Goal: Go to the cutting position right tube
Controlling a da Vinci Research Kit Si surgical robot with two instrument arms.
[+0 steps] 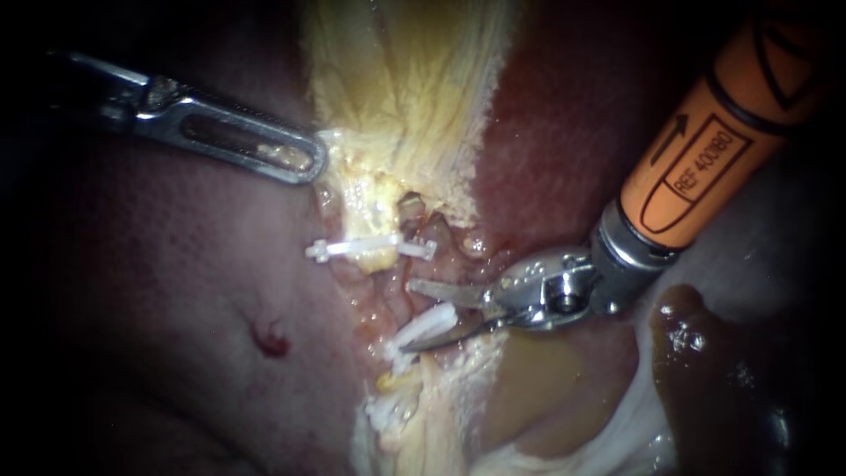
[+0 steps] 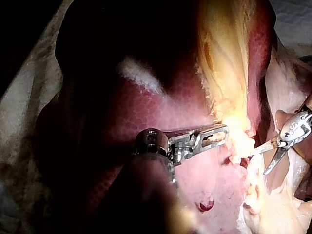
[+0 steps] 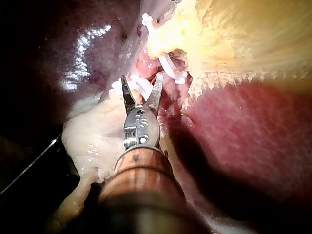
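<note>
My right instrument (image 1: 412,316) comes in on an orange shaft from the upper right, its two thin blades open. They straddle pinkish tube tissue (image 1: 388,300), and a white clip (image 1: 429,323) lies against the lower blade. A second clip (image 1: 366,247) crosses the tissue above and a third (image 1: 388,410) sits below. Which tube is the right one I cannot tell. My left instrument (image 1: 310,160) holds the pale yellow gallbladder tissue (image 1: 397,97) at its lower edge, jaws shut on it. The right wrist view shows the open blades (image 3: 142,78) around a clip (image 3: 141,88).
Dark red liver (image 1: 176,308) fills the left side, with a small blood spot (image 1: 269,339) on it. More liver (image 1: 564,115) lies behind the right shaft. A brownish pool (image 1: 538,379) and a dark wet lobe (image 1: 696,353) sit below that instrument.
</note>
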